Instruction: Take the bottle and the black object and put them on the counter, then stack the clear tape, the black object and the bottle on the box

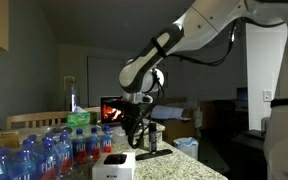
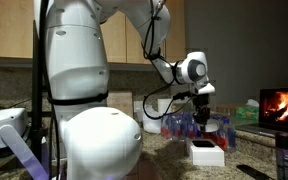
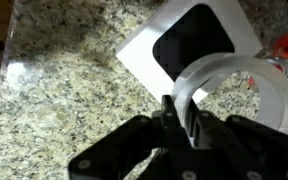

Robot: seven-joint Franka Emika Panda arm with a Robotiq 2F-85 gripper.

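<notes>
- Holding the clear tape (image 3: pixel 216 66) by its rim, the hand (image 3: pixel 179 112) hangs just above the box (image 3: pixel 139 55) on the tabletop (image 3: pixel 64 90).
- Tape-stacking step, I'd judge; next: centre it over the box, lower, release.

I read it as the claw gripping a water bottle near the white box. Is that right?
One thing is wrong: the item. The wrist view shows the claw gripping the clear tape, not a water bottle, near the white box.

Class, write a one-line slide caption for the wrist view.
End effector grips the clear tape roll by its rim above the granite counter, near the white box.
</notes>
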